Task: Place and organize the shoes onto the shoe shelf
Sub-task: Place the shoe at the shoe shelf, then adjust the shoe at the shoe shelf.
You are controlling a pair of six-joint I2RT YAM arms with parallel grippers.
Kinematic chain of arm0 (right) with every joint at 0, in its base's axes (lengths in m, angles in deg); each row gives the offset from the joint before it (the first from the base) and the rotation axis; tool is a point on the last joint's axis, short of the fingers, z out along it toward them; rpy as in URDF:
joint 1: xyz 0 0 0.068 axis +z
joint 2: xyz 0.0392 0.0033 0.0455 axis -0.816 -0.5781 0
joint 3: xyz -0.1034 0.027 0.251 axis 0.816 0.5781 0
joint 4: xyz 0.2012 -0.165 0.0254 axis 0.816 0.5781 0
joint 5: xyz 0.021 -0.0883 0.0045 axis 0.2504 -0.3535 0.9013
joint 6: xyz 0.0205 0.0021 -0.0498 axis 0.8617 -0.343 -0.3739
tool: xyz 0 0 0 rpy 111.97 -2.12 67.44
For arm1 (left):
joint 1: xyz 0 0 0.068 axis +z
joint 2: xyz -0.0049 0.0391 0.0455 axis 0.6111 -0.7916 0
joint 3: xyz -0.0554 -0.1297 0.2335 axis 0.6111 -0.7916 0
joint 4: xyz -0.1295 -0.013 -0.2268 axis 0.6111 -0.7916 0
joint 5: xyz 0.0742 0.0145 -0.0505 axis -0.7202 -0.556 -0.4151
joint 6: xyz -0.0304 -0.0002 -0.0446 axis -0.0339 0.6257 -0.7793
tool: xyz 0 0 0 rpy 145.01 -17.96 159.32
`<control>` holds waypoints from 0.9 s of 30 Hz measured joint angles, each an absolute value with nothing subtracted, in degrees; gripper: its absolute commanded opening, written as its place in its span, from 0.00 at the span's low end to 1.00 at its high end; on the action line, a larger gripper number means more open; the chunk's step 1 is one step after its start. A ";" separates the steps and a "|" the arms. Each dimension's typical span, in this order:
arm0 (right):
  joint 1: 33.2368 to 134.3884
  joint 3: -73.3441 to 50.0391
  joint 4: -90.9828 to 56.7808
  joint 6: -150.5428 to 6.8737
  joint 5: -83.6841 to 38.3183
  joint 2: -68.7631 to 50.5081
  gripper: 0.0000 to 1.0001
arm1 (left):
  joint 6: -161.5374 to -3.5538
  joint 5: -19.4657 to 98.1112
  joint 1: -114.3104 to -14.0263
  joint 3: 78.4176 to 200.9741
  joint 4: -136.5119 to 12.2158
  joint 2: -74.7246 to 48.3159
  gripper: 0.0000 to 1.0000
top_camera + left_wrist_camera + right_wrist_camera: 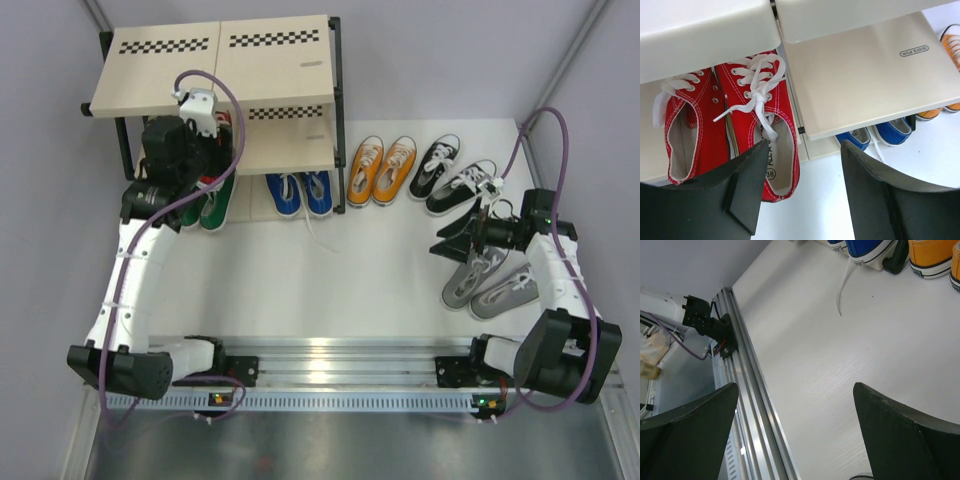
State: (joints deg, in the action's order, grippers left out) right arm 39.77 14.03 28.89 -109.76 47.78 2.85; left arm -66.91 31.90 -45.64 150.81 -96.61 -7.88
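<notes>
The shoe shelf stands at the back left. A red pair sits side by side on its middle board, toes inward. My left gripper hovers open at the board's front edge. Its left finger overlaps the heel of the right red shoe, and nothing lies between the jaws. Green shoes and blue shoes sit at the shelf's bottom level. Orange, black and grey pairs lie on the table. My right gripper is open and empty beside the grey pair.
The shelf's black upright post stands between the blue and orange pairs. A loose white lace trails from a blue shoe onto the table. The aluminium rail with both arm bases runs along the near edge. Grey walls close in both sides.
</notes>
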 measured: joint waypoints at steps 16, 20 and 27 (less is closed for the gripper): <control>39.75 14.03 29.09 -110.24 47.78 2.81 0.98 | -80.13 26.00 -45.61 134.38 -94.34 9.93 0.71; 39.72 14.03 29.22 -110.55 47.78 2.77 0.98 | -83.28 25.65 -45.61 132.98 -93.97 9.30 0.71; 39.51 14.03 29.50 -110.66 47.80 2.77 0.98 | -84.77 23.79 -45.57 133.22 -92.39 4.44 0.71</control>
State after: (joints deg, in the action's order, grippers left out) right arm 39.51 14.03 29.50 -110.66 47.80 2.77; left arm -84.77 23.79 -45.57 133.22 -92.39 4.44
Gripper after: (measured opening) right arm 0.982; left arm 0.711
